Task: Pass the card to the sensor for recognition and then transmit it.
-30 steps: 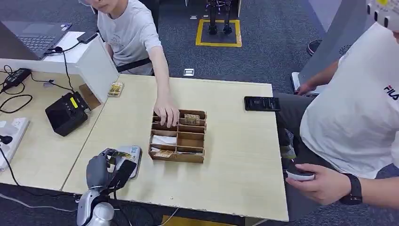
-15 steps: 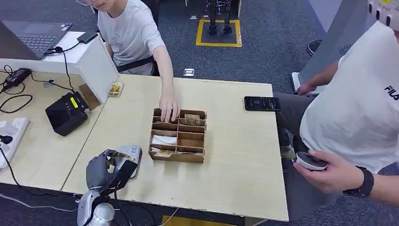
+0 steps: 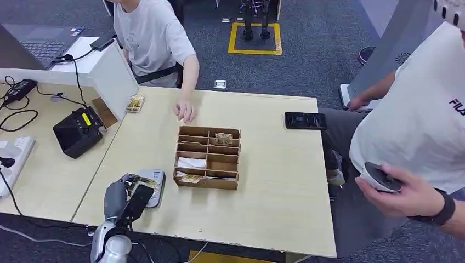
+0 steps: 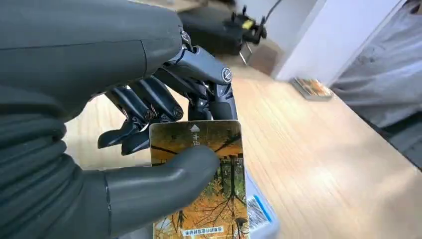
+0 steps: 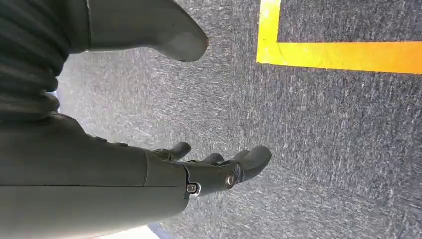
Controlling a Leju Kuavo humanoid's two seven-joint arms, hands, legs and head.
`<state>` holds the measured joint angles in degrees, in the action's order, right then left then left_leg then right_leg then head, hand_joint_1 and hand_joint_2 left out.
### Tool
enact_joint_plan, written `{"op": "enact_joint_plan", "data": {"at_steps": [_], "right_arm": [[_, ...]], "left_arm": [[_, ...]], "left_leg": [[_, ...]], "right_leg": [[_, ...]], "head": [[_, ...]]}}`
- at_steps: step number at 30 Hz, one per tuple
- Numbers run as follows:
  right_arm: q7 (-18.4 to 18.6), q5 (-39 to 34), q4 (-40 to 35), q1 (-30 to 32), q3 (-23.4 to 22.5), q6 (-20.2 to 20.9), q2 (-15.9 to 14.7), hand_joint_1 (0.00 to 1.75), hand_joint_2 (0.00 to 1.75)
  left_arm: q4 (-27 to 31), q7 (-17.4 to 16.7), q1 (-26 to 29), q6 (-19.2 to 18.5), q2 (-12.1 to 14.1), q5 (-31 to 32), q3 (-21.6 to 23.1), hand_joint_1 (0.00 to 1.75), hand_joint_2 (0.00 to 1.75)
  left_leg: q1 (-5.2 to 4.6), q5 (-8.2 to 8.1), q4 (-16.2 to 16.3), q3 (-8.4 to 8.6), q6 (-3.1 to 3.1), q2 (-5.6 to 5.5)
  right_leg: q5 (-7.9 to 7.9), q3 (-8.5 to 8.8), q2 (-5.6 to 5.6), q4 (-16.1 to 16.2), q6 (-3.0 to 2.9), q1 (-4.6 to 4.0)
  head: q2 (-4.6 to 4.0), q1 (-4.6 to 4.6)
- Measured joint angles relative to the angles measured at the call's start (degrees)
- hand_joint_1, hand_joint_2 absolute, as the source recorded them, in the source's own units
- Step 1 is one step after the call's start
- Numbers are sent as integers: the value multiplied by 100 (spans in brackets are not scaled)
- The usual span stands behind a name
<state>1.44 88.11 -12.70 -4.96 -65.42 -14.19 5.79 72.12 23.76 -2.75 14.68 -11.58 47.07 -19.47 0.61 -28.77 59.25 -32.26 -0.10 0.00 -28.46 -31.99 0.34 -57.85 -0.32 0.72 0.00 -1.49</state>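
My left hand (image 3: 123, 200) hangs over the table's near left corner and pinches a card (image 4: 209, 184) between thumb and fingers. The card bears an autumn-tree picture and stands just above the flat grey-white sensor (image 3: 156, 178), whose edge with a blue label (image 4: 259, 214) shows beneath it. In the head view the card (image 3: 143, 181) peeks out past my fingers. My right hand (image 5: 219, 169) hangs over the grey carpet, fingers apart, holding nothing.
A wooden compartment box (image 3: 208, 158) with cards stands mid-table. A black device (image 3: 77, 131), a white divider (image 3: 115, 76), a card stack (image 3: 135, 103) and a phone (image 3: 305, 120) lie farther off. One person's hand (image 3: 185, 111) rests behind the box; another person at right holds a round object (image 3: 381, 178).
The far person's hand has drawn back out of the wooden box to the table behind it. The person at right shifted the round object. My left hand kept the card over the sensor.
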Motion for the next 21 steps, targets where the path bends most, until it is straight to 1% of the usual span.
{"op": "enact_joint_plan", "data": {"at_steps": [4,6,9,10,11,14,18,21], "right_arm": [[-13,18,0,0,0,54,0,0,175],[-54,17,0,2,0,100,0,0,175],[-87,22,0,-1,0,111,-2,0,175],[-96,24,0,0,0,109,-2,0,175],[-96,24,0,0,0,109,-2,0,175],[-94,83,0,-1,2,127,-4,0,175],[-72,105,0,-1,9,140,-9,0,175],[-72,118,0,-2,13,140,-9,0,175]], "left_arm": [[391,26,-16,-654,-20,-833,0,175,175],[605,13,-51,-821,-11,-1096,-2,175,175],[823,-28,-136,-889,17,-1283,-53,175,175],[894,-52,-165,-975,30,-1428,-94,175,175],[966,-63,-187,-1115,41,-1630,-120,175,175],[1135,-83,-262,-1712,74,-2512,-234,175,175],[1310,-148,-350,-1872,94,-2932,-306,175,175],[1391,-142,-390,-1778,92,-2963,-341,175,175]], "left_leg": [[0,0,1,0,0,0],[0,0,2,-1,0,0],[0,0,2,-1,0,0],[1,0,2,-1,0,0],[1,0,2,-1,0,0],[1,0,2,-1,0,0],[0,0,2,-2,0,0],[0,0,2,-2,0,0]], "right_leg": [[1,0,0,0,1,0],[1,0,0,0,1,0],[1,0,0,0,1,0],[1,0,0,-1,1,0],[1,0,0,-1,1,0],[1,0,0,-1,1,0],[1,0,0,-1,1,0],[1,0,0,-1,1,0]], "head": [[0,0],[0,0],[0,0],[0,0],[0,0],[0,0],[0,0],[0,0]]}}
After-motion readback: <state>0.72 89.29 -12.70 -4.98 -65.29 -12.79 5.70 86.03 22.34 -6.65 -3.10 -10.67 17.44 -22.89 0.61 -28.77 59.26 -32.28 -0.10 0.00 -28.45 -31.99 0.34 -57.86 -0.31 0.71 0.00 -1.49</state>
